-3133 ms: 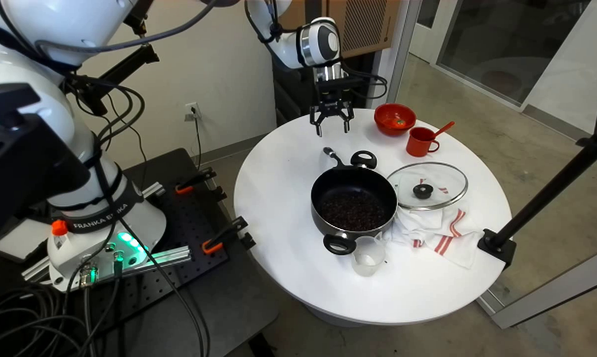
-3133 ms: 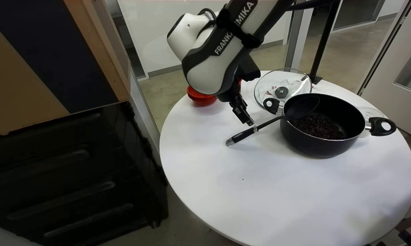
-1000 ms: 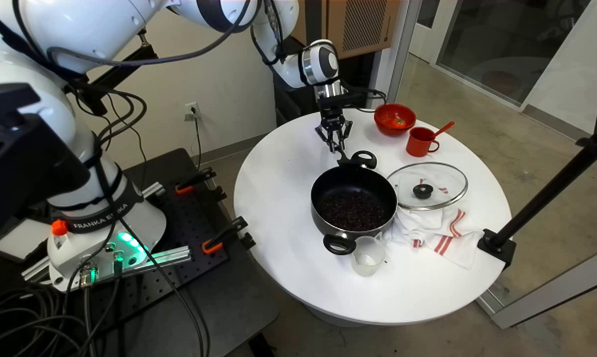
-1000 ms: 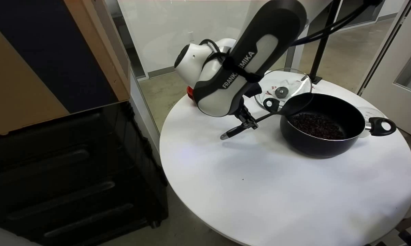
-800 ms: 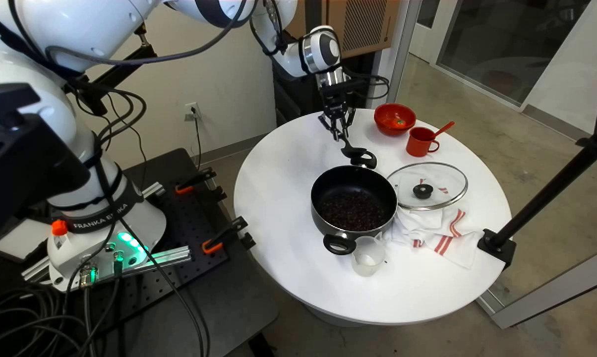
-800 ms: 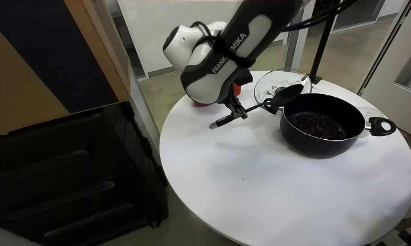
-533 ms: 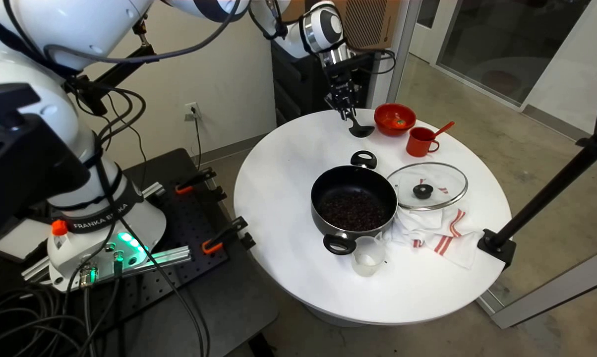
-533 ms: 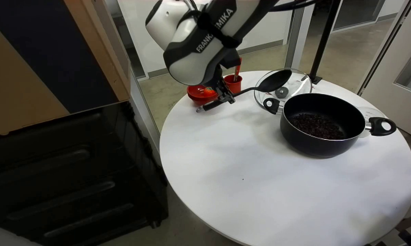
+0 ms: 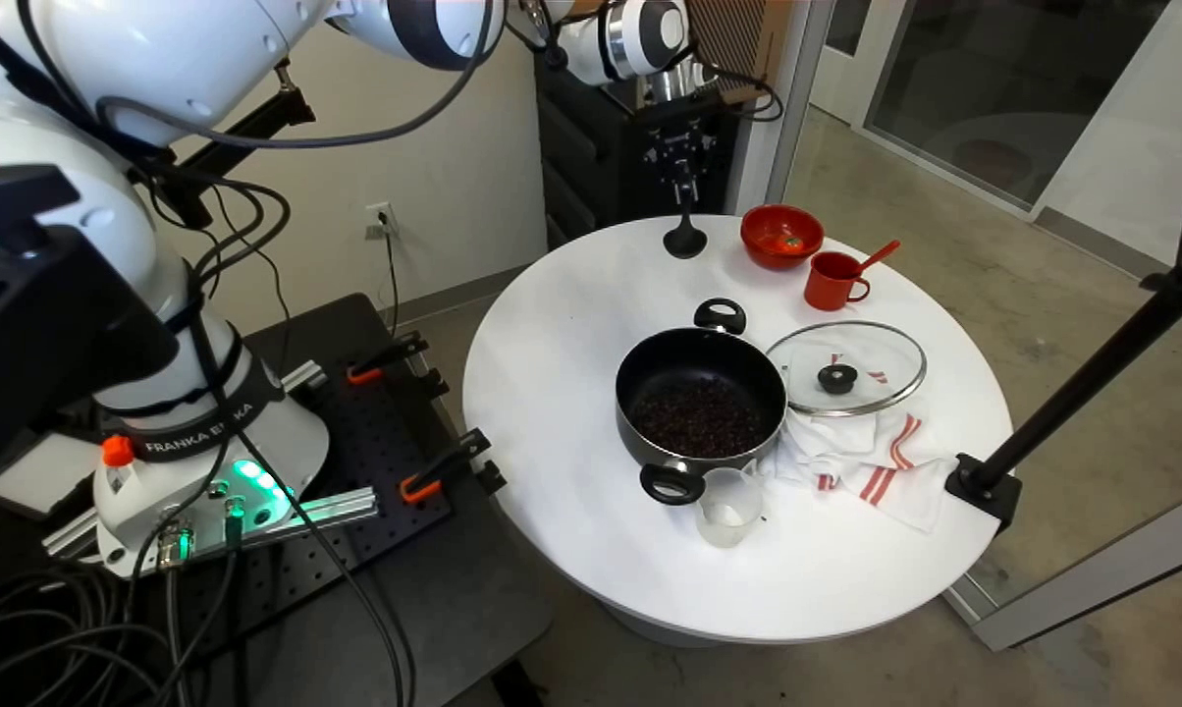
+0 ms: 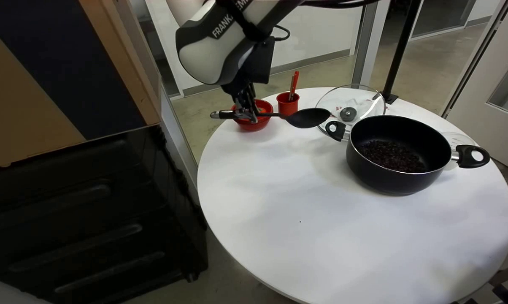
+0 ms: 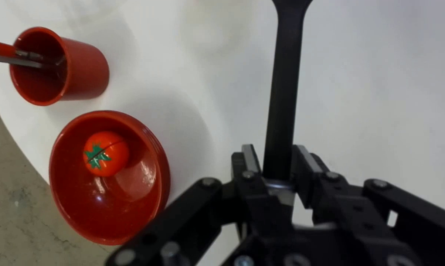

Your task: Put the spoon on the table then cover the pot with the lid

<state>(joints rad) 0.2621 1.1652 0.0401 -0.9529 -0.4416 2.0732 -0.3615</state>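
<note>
Gripper (image 11: 278, 162) pinched tight on the spoon (image 10: 308, 118), jaws bearing on the handle from both sides. Spoon left of centre, upper half of frame in an exterior view; roughly level, apparently off the table (image 10: 279, 202). Handle grip probably suits laying it down flat. Set-down not yet done, by my judgement.

Pot (image 10: 385, 180), right of centre: uncovered, a layer of dark beans (image 10: 391, 156) or similar inside. Spoon is out of it, presumably so the lid can seat. Lid (image 9: 836, 379) lies knob up, at least partly over a striped cloth (image 9: 890, 481), handy for a top grasp.

Wrist view, lower left: red bowl (image 11: 104, 214) holding a tomato (image 11: 106, 153). Upper left: red cup (image 11: 87, 72) with a red-handled utensil (image 11: 0, 50), type unclear.
</note>
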